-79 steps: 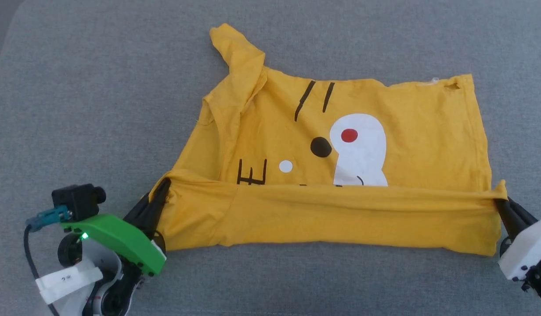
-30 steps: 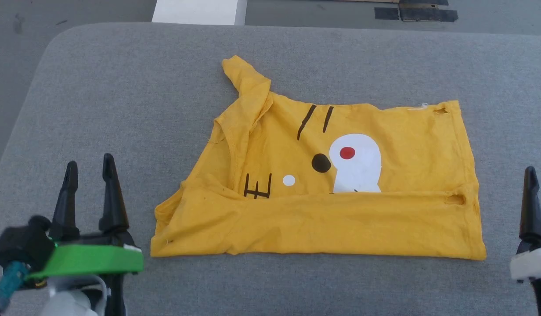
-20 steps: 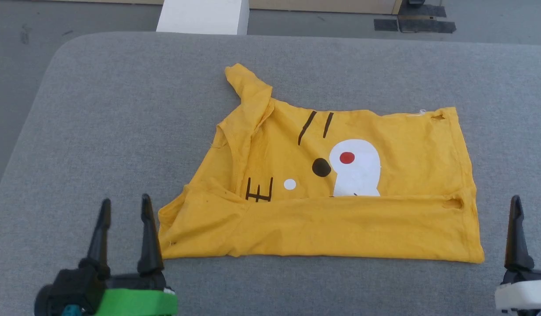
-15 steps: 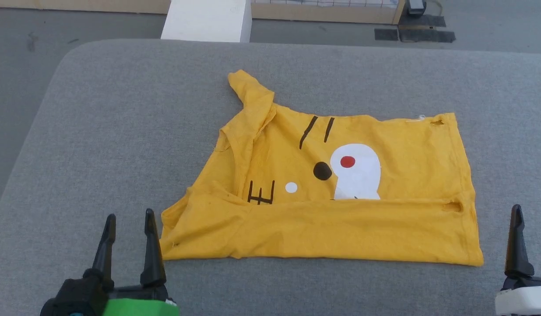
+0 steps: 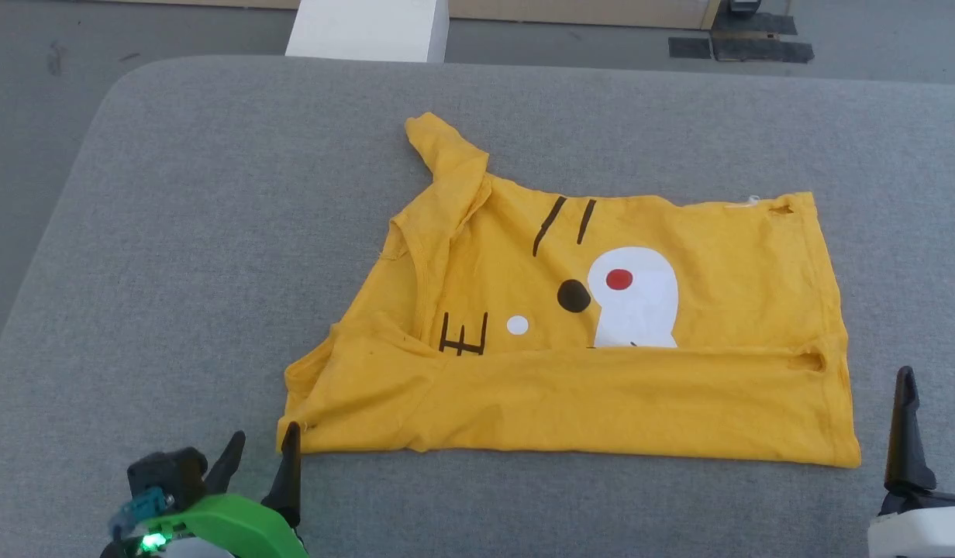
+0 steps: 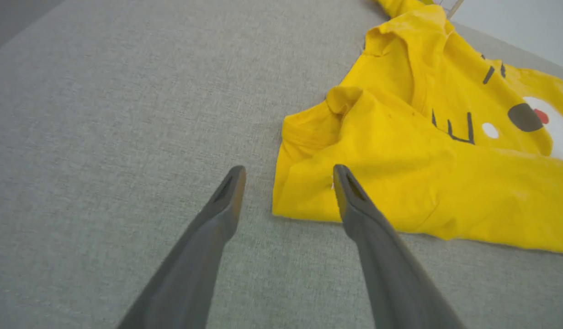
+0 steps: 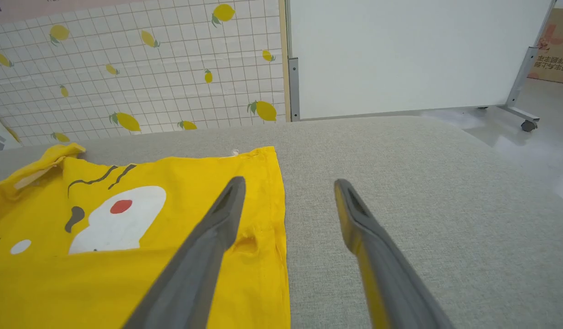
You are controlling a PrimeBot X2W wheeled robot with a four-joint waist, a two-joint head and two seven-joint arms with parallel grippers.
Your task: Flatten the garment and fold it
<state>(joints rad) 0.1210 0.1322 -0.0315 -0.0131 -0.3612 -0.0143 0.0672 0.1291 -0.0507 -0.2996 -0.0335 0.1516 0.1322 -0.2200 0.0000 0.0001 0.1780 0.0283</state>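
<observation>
The left gripper [image 5: 262, 456] is at the lower left, fingers apart and empty, one tip right by the garment's [image 5: 578, 391] near left corner. The yellow garment lies on the grey pad [image 5: 214, 232], its near edge folded over the face print [image 5: 632, 298]. The right gripper [image 5: 936, 387], also apart and empty, is just beside its near right corner.

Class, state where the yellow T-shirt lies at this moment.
In the head view the yellow T-shirt lies right of centre on the grey padded surface, its near edge between the open left hand and the right hand.
</observation>
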